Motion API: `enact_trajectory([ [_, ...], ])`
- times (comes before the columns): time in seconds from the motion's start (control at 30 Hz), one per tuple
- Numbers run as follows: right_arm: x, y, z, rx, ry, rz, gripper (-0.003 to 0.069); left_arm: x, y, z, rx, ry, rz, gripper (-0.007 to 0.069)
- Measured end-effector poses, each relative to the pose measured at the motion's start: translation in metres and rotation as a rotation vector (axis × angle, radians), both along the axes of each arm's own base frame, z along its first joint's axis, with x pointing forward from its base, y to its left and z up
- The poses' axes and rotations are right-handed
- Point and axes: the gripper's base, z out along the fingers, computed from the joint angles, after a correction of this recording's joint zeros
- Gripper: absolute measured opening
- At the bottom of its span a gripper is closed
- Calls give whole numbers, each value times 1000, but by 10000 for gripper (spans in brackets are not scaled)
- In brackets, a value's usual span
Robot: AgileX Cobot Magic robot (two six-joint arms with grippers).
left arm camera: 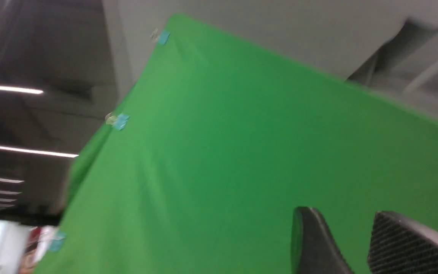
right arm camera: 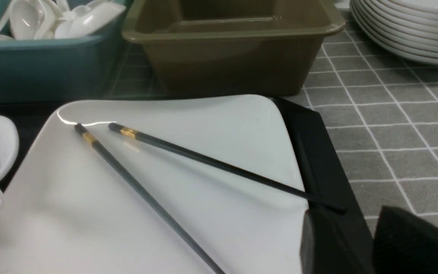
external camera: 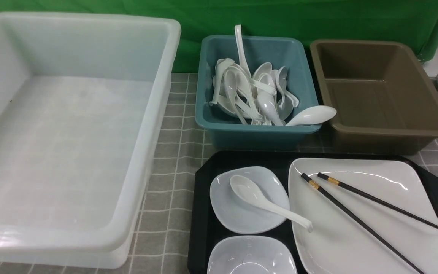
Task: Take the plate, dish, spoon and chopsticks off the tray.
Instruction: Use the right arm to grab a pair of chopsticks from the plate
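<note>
Right claw [right arm camera: 346, 228] hung parted and empty just beside the thin tips of the chopsticks [right arm camera: 211, 163], which lay on the plate [right arm camera: 222, 125] running far-left to near-right. Left claw [left arm camera: 342, 224], parted, empty, faced the green backdrop [left arm camera: 222, 152].

The tabletop [external camera: 173, 152] is covered with a grey cloth [right arm camera: 394, 114] checked in white lines. At 12 o'clock, along its far edge, hangs a green backdrop [external camera: 280, 15], pinned with blue clips [left arm camera: 120, 121]. Beyond the backdrop are a pale wall [left arm camera: 280, 30] and lit strip lights [left arm camera: 13, 90] on a dim ceiling.
</note>
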Motion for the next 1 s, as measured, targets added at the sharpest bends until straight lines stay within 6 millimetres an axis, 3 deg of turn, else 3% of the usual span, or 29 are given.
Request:
enact_trajectory([
  [0.17,0,0,1,4,-8,-1,241,-6,-1,6,-10,-91,-29,232],
  [0.3,3,2,15,298,-176,-37,241,-10,0,10,-27,-152,-29,232],
  [0.33,4,1,23,466,-256,-56,241,-11,1,14,-45,-153,-34,232],
  [0.37,4,2,23,469,-256,-57,241,-11,1,15,-47,-153,-34,232],
  [0.47,3,-1,36,665,-407,-62,241,-20,1,45,-70,-163,-55,203],
  [0.63,1,-3,46,717,-515,-49,241,-26,-3,118,-59,-18,-94,35],
  [0.67,1,-3,46,720,-519,-49,241,-23,-3,119,-57,17,-96,31],
  [0.77,0,-1,53,684,-509,-26,218,1,-6,143,-44,299,-105,10],
  [0.83,-3,3,76,610,-417,5,133,24,-7,148,-18,510,-98,8],
  [0.87,-3,4,88,567,-338,18,80,41,-8,147,16,660,-91,8],
  [0.93,-4,7,117,478,-253,59,45,69,-10,140,70,870,-103,8],
  [0.97,-1,8,118,463,-211,58,40,71,-10,140,90,904,-105,8],
  [1.0,3,11,138,377,-102,99,32,95,-15,129,141,1085,-159,8],
])
